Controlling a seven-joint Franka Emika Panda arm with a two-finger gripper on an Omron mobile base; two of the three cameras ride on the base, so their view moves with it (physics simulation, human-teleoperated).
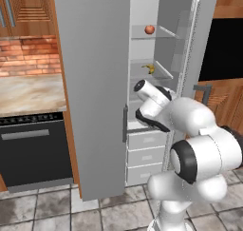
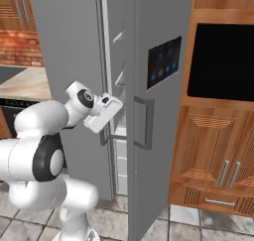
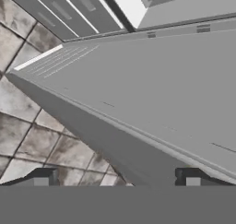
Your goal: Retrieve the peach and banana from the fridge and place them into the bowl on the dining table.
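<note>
Standing nearest on the tiled floor point(image 1: 47, 211): the white arm, bent forward toward the fridge point(image 1: 97, 82). Its gripper point(image 3: 117, 179) shows in the hand view as two dark fingertips point(image 3: 44, 177) set wide apart, released, with nothing between them. In the right base view the hand point(image 2: 102, 113) sits just beside the edge of the open door point(image 2: 158, 101), near the door's grey bar handle point(image 2: 144, 123).

Fridge: tall, grey, two doors. One door closed, facing the left base camera; the other swung open, with a small dark panel point(image 2: 164, 61) on its outer face. The hand view looks down along a broad grey door surface toward the floor tiles and the white drawers point(image 3: 60, 11).

Fridge interior, seen from the left base view:
- White drawers point(image 1: 144, 156), stacked at the bottom.
- Banana point(image 1: 149, 68), yellow, curved, lying on the middle glass shelf, above and behind the arm's wrist.
- Peach point(image 1: 149, 29), reddish-orange, round, resting on the upper glass shelf, directly above the banana.

Both fruits are apart from the gripper.

Surroundings:
- Black oven point(image 1: 35, 149), left of the fridge, under a beige stone counter point(image 1: 28, 94).
- Brick wall point(image 1: 28, 56) behind that counter.
- Wooden cabinets point(image 2: 218, 150) right of the fridge, with a black recess point(image 2: 223, 61) above them.
</note>
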